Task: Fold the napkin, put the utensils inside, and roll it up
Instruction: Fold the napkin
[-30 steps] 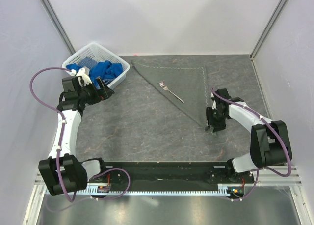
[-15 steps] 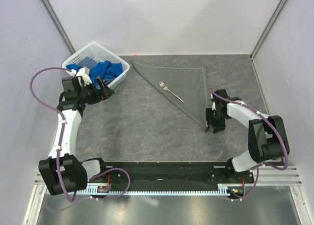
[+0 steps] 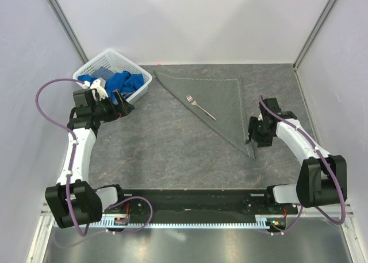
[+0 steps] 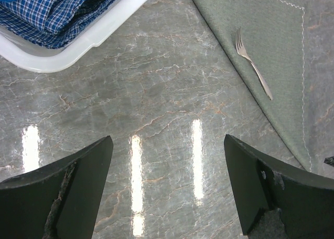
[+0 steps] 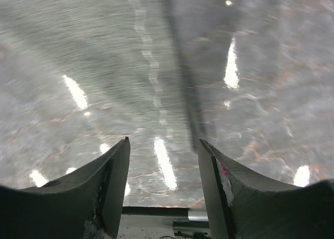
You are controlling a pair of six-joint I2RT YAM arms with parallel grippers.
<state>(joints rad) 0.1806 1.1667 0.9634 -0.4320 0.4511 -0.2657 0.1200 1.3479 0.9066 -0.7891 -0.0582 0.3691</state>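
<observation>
The dark grey napkin (image 3: 215,99) lies folded into a triangle at the table's back middle, its point toward the near right. The silver fork (image 3: 200,107) lies on it, near the long diagonal edge. My right gripper (image 3: 252,141) is open and empty, just over the napkin's right edge near its near point. The right wrist view is blurred: it shows the napkin (image 5: 99,35) with its pale hem, and nothing between the jaws (image 5: 163,187). My left gripper (image 3: 124,109) is open and empty beside the basket. The left wrist view shows the fork (image 4: 253,67) on the napkin (image 4: 271,25).
A white basket (image 3: 104,61) holding bright blue cloths (image 3: 122,81) stands at the back left, close to my left gripper; it also shows in the left wrist view (image 4: 88,40). White walls enclose the table at the back and both sides.
My right arm has swung to the right. The napkin's near point now lies further right and nearer the front. The left arm and the fork have not moved.
</observation>
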